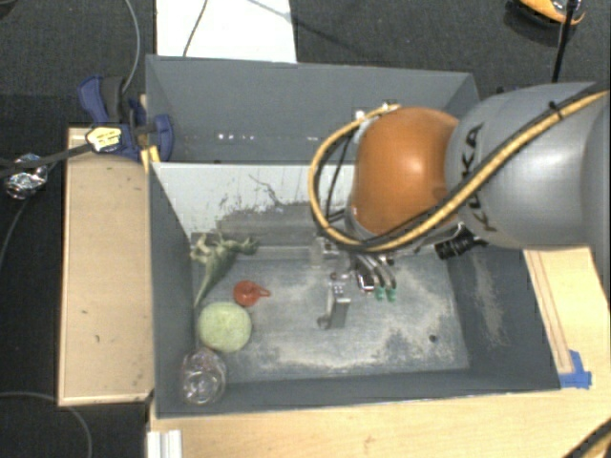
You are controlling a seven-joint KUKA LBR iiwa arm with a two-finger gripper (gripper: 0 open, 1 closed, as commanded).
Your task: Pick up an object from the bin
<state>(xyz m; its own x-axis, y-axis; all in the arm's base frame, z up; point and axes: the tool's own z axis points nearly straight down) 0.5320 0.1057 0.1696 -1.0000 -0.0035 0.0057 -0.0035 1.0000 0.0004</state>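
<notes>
My gripper (351,299) hangs under the orange cover over the bin's middle floor, open, with nothing between its fingers. One finger (331,313) reaches down toward the bare floor. Closest to it on the left is a small red thing (250,294), apart from the fingers. Below that, a pale green ball (224,327) lies near the left wall. A green long-tailed toy animal (220,251) lies at the back left.
A clear, rounded glass-like thing (202,375) sits in the front left corner. The arm comes in from the right and hides the bin's back right part. Bare floor lies in front of and to the right of the gripper.
</notes>
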